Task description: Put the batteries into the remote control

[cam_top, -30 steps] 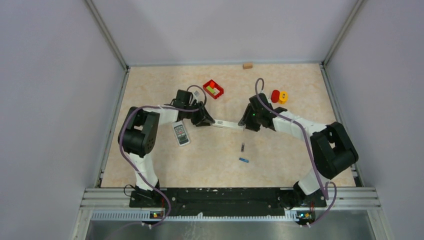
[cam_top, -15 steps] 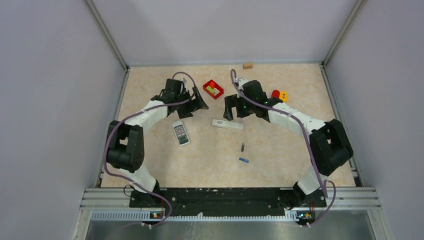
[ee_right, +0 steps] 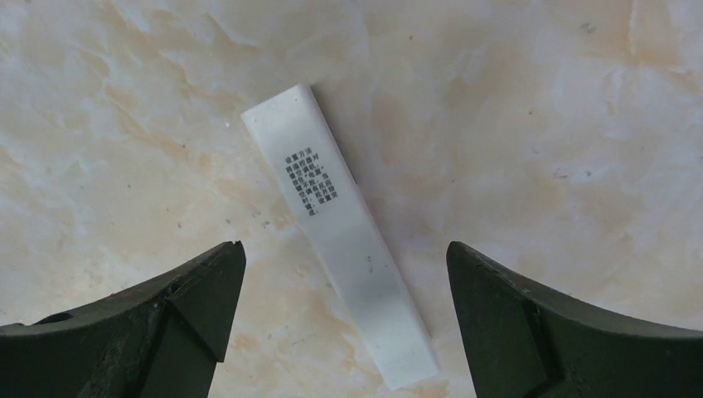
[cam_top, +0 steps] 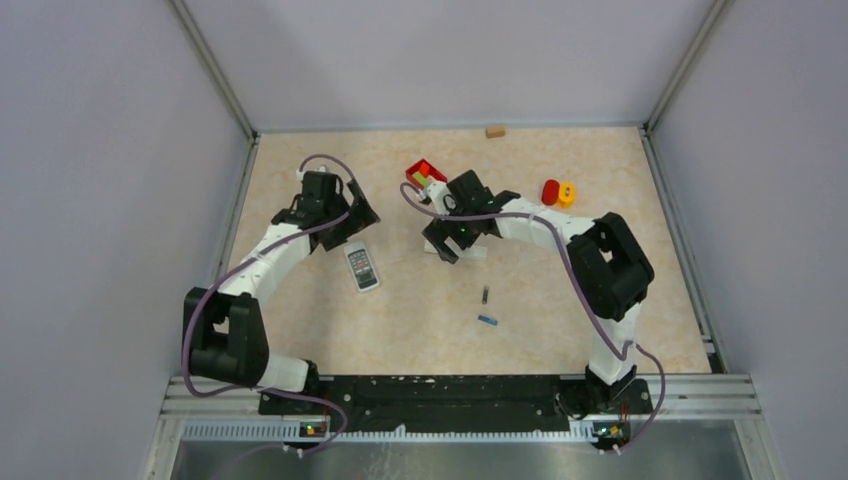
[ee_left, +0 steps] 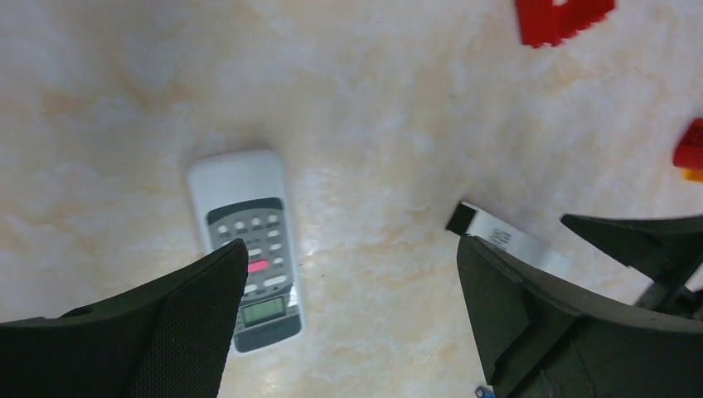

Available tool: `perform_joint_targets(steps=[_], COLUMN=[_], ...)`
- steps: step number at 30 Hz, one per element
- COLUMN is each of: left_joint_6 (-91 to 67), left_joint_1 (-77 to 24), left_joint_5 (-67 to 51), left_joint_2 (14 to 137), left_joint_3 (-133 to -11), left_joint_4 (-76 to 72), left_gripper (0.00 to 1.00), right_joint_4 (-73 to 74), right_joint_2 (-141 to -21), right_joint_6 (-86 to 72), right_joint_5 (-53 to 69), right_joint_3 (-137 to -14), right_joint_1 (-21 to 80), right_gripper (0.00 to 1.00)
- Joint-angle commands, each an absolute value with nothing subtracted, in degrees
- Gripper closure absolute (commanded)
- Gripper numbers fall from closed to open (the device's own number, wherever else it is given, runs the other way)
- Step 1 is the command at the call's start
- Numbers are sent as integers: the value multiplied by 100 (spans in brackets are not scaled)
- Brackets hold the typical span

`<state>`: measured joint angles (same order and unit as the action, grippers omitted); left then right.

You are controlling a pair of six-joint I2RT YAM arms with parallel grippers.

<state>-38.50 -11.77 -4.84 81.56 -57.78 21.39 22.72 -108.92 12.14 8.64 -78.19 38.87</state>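
A slim white remote control lies on the table with its printed back up; in the left wrist view it shows a dark end. My right gripper hangs open above it, a finger on either side, not touching. A second grey remote with buttons and a screen lies to the left, face up. My left gripper is open above and behind it, holding nothing. Two batteries lie loose nearer the arms: a dark one and a blue one.
A red tray with coloured pieces sits just behind the right gripper. A red piece and a yellow piece lie to the right. A small wooden block rests at the back wall.
Both grippers opened and let go of the slim white remote, which now lies flat. The left arm drew back to the left; the right arm swung left over the remote.
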Motion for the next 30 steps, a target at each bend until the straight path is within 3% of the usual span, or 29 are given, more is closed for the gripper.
perform_joint_targets(steps=[1,7,11,19,22,30], left_joint_6=[-4298,-4414,-4378,-4351,-4277,-4178], left_joint_1=[-1002,-949,-942,-923,-923,-962], left_joint_5=[440,673,648,642,581,134], left_joint_2=[7898,7897,7986,8010,8112,8669], left_joint_3=[-5481,-5229,-5198,-5138,-5112,-5021], left_joint_4=[2462,2551,2611,2621,2600,2434], left_gripper=[1,1,1,1,1,1], right_joint_4=[2502,2315,2454,2527,2284,1720], right_joint_2=[-11046,-11177,-11383,-11500,-11257,-10536], right_joint_6=[1895,1936,1945,1828,1595,1013], right_joint_5=[821,623,716,500,250,-381], right_joint_3=[-8081,-8041,-8207,-8385,-8240,-7352], right_joint_1=[3956,3927,3868,3803,3642,2844], right_gripper=[8,17,28,68,73,73])
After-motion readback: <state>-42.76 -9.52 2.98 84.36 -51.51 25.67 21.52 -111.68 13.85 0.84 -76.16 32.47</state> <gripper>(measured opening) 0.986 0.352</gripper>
